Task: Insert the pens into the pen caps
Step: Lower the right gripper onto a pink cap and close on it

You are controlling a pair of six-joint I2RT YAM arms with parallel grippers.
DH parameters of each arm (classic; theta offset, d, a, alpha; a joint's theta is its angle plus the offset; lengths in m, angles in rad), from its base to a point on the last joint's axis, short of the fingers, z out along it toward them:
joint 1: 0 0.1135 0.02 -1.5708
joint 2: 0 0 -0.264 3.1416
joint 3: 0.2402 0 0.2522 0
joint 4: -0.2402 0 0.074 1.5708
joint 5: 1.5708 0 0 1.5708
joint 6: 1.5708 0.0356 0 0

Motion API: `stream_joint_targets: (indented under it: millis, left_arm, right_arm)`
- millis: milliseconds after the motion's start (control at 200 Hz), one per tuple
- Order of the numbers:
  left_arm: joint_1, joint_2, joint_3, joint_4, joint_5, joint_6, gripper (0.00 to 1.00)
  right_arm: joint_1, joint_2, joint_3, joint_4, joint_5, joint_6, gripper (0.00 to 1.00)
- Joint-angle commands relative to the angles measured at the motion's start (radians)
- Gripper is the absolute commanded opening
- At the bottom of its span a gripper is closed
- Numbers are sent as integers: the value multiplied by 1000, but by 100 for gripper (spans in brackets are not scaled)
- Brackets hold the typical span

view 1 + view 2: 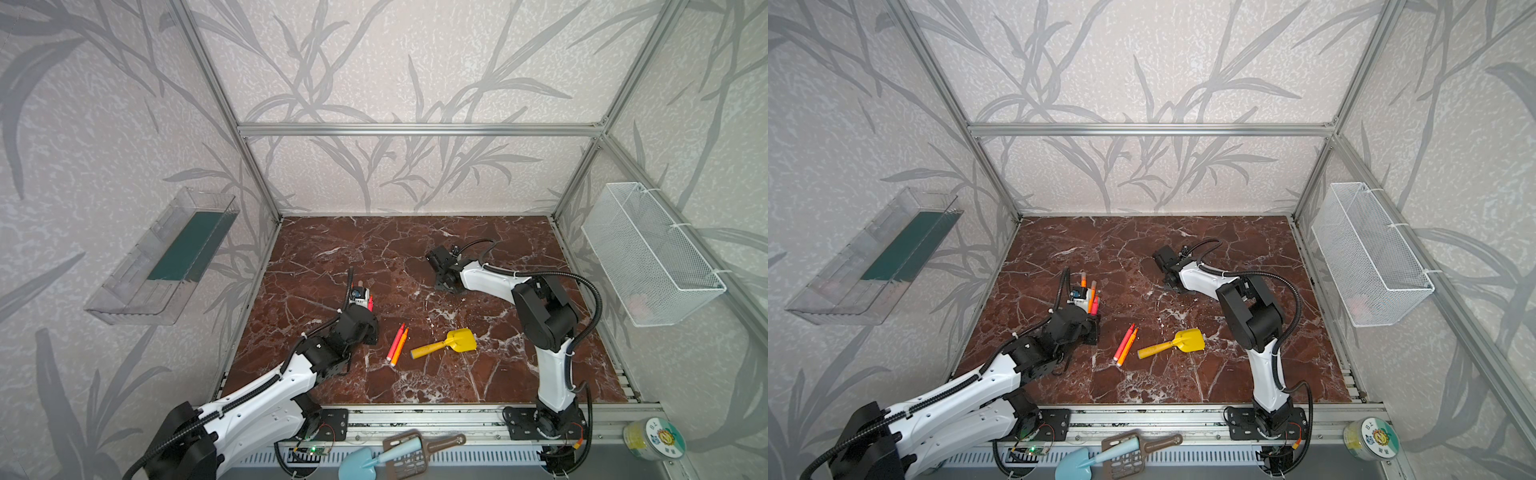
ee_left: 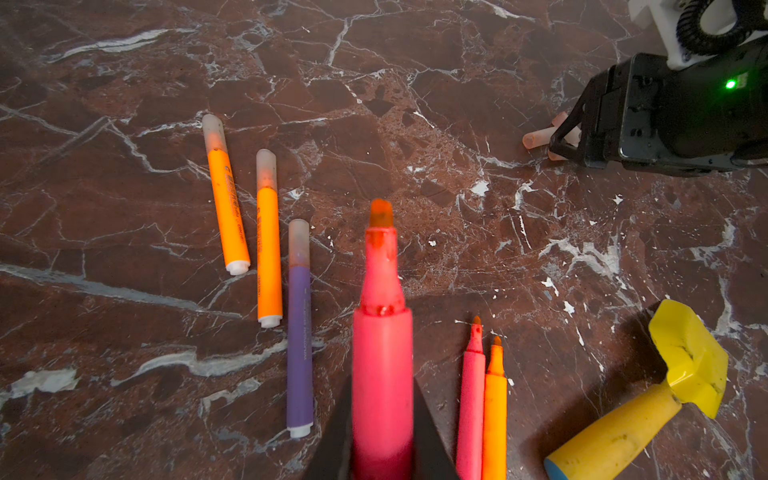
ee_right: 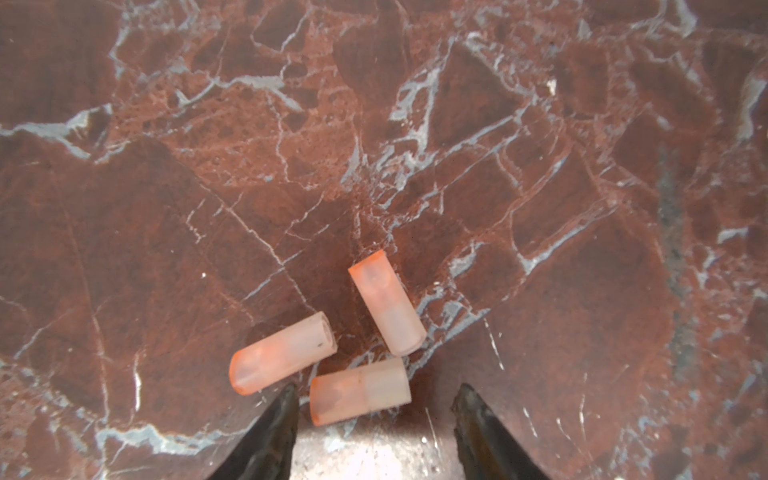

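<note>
Top view: red-brown marble tabletop (image 1: pixel 415 249), leaf-papered walls (image 1: pixel 415 62), wire basket (image 1: pixel 652 257) at right edge. Left gripper (image 2: pixel 382 386) clenched on pinkish-red pen (image 2: pixel 381 291) (uncapped); right gripper (image 3: pixel 378 388) spread open at three pen caps (image 3: pixel 388 307).

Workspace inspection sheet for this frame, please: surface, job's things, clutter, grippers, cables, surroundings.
Surface: red-brown marbled tabletop.
Job's things: three capped pens lying together; uncapped pink pen held; uncapped pair side by side; three loose caps.
Clutter: yellow toy shovel beside the pair.
Grippers: left gripper shut on pink pen; right gripper open, one cap between its jaws.
Cables: black conduit along each arm.
Surroundings: clear bin, mesh basket on side walls; blue shovel, brown stencil on front ledge.
</note>
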Motion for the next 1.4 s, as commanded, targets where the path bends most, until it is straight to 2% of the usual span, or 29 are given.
stream_joint_targets:
  millis: [0,510,910,1174,1394]
  left_arm:
    - [5,7,10,-10,-6,-10,0]
    - [5,18,5,10,17,-19,0]
    - [6,23,13,6,17,-18,0]
    - [6,16,11,-1,13,-17,0]
    - [6,13,9,0,17,-18,0]
  right_arm:
    - [-5,-24,-33,-17,28,6,59]
    - [-13,-176,-233,95,24,24,47]
    - [-46,-122,-166,138,-109,-3,49]
    - [-54,-86,-105,100,-80,4,52]
    - [-68,-55,-89,75,-41,20,42]
